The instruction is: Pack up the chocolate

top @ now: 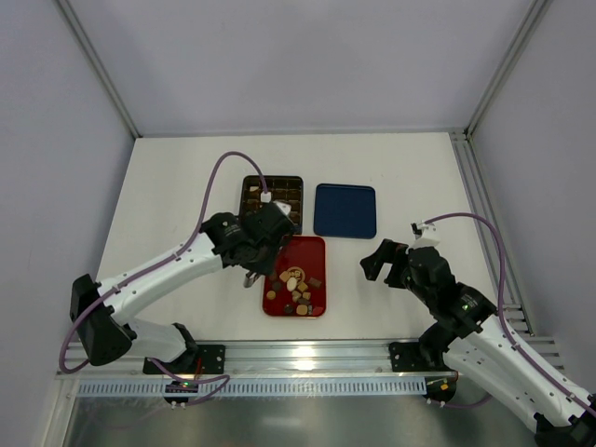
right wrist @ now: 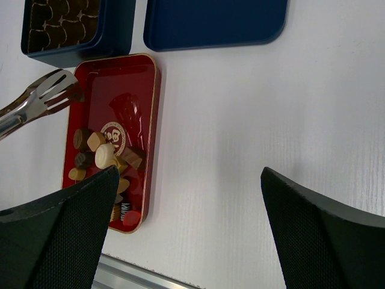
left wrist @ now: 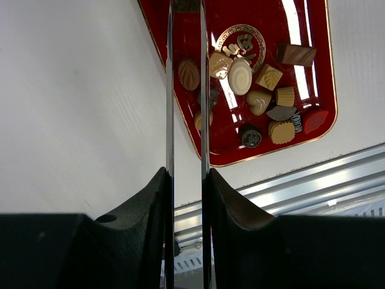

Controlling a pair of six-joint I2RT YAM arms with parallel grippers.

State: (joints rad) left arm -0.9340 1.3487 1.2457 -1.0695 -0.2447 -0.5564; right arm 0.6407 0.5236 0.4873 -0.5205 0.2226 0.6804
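Table [top: 177,186]: white. It carries three flat containers close together in front of the left arm, so we judge every move here to be a short one.
Blue lid [top: 345,209]: lies flat just right of the box and apart from it, out of the way of the packing.
Box [top: 273,194]: dark brown with a grid of square cells, sitting just beyond the red tray. We take it as where the pieces go. We cannot tell which cells are filled.
Red tray [top: 312,244]: lies lengthwise between the box and the arm bases and serves as the supply dish.
Right gripper [right wrist: 187,180]: jaws spread wide and holding nothing. It hangs over bare table well to the right of the tray, and we read it as parked clear.
Left gripper [left wrist: 186,173]: jaws narrow, pressed on the two handles of the tongs. The small pieces would be hard to pinch with its thick fingers.
Tongs [right wrist: 36,105]: metal, with the blades nearly together. The tips hover at the tray's left rim, toward the box end, and we see a brown chocolate piece between them.
Chocolate [left wrist: 240,75]: small brown, tan and cream pieces heaped in the tray's near half. They lie beside the tong blades and short of the tips, apart from the one in the grip.
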